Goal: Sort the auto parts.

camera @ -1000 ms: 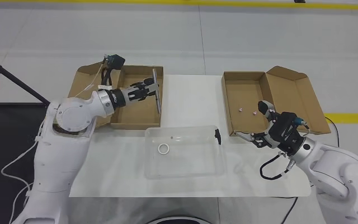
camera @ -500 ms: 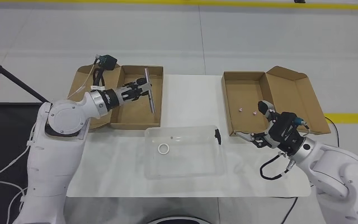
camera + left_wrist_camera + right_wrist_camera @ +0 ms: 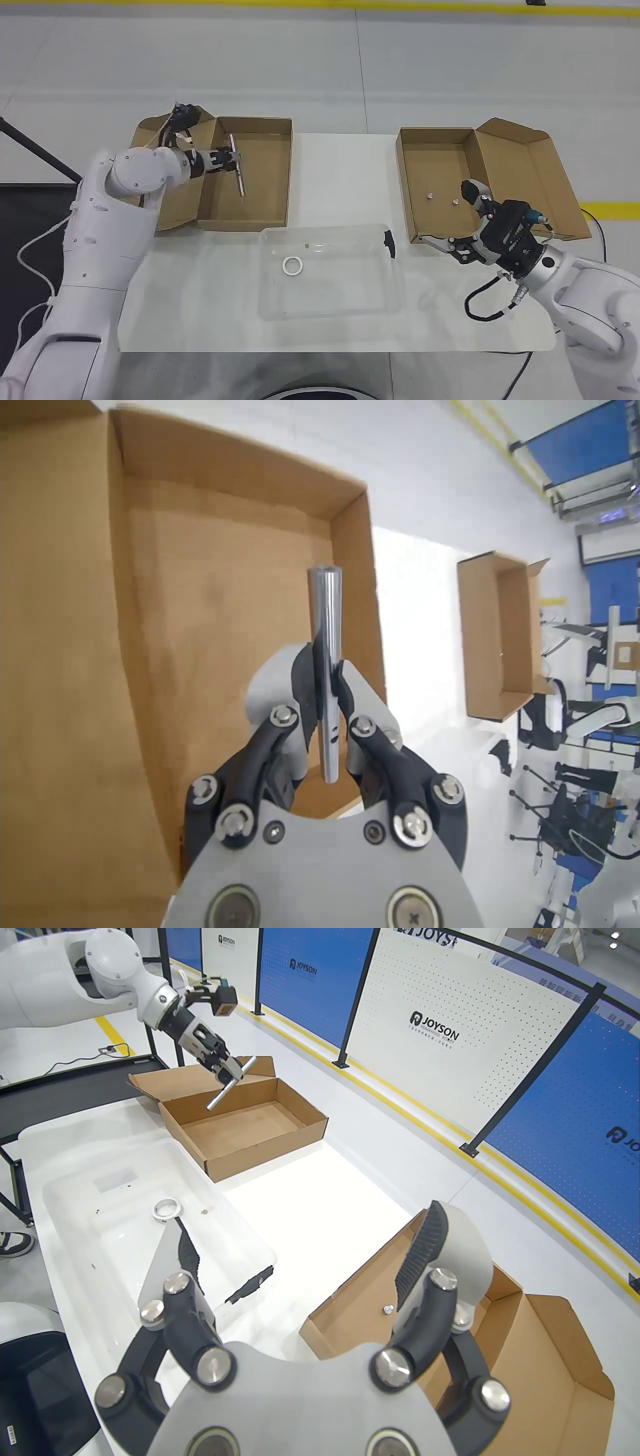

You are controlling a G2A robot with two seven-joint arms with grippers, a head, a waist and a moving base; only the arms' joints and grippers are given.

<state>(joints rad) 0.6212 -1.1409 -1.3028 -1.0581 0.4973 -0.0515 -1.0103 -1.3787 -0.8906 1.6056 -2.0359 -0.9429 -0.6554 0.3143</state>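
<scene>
Hovering above the left box (image 3: 262, 200), left gripper (image 3: 327, 680) clamped rod (image 3: 325, 625) | right gripper (image 3: 307, 1220) gaped empty | ring (image 3: 292, 266) lay unsorted in bin (image 3: 400, 285)

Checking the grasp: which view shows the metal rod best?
Left wrist view: the metal rod is close, clamped in the left tool. The top view shows it small over the left box; the right wrist view shows it distant, tilted.

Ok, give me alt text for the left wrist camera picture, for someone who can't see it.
The left claw is shut on a shiny metal rod, holding it over the floor of an open cardboard box. Farther off on the white table stands a second box, also open.
</scene>
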